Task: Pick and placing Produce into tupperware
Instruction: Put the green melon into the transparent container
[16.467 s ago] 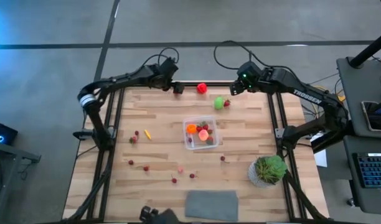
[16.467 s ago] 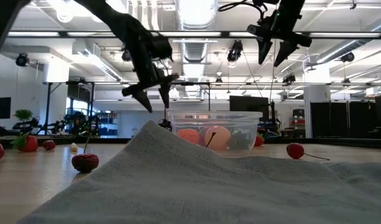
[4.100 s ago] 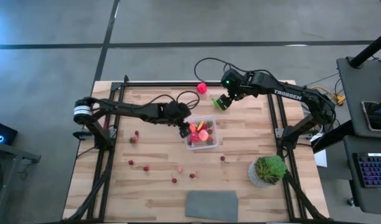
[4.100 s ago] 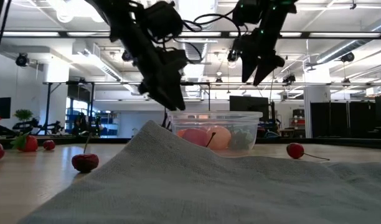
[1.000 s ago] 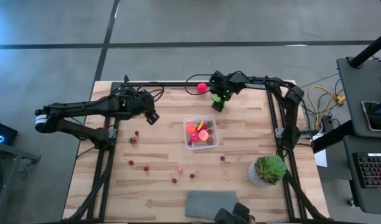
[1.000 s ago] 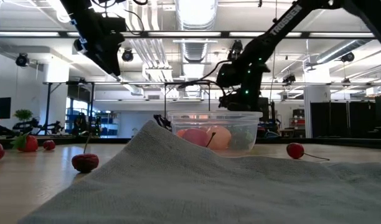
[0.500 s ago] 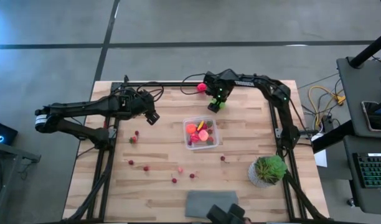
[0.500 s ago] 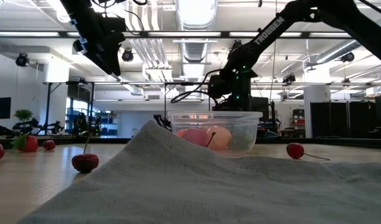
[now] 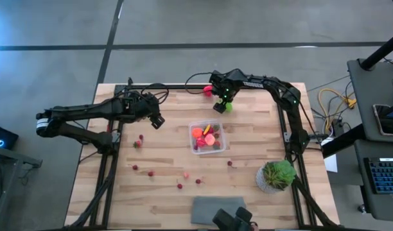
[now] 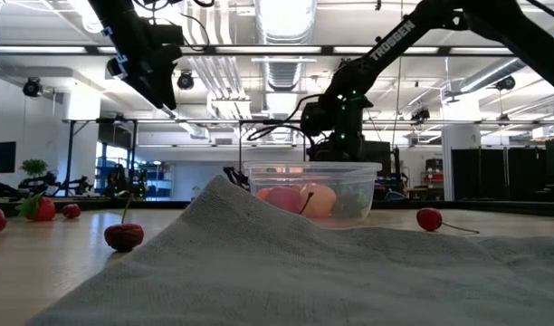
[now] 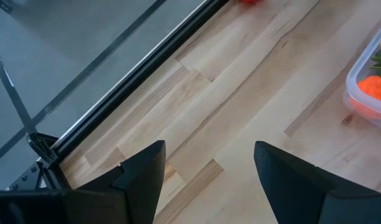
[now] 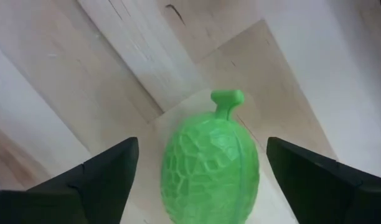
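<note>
The clear tupperware (image 9: 217, 148) stands mid-table with red, orange, pink and green produce inside; the low view shows its wall (image 10: 354, 174). My right gripper (image 9: 221, 105) is open near the far edge, over a green melon-like piece (image 12: 210, 168) that lies on the wood. Its fingers stand on either side of the piece, apart from it. A red piece (image 9: 208, 90) lies just beyond, at the far edge. My left gripper (image 9: 157, 120) hovers open left of the tub, above bare wood (image 11: 240, 87).
Small dark red berries (image 9: 134, 167) and a pink piece (image 9: 185, 174) are scattered over the near-left half, and one berry (image 9: 229, 163) lies right of the tub. A potted plant (image 9: 277, 174) stands at the near right. A grey cloth (image 9: 218, 209) lies at the near edge.
My right gripper has swung a little toward the table's left along the far edge, staying open over the green piece. The left arm has risen and moved away from the tub.
</note>
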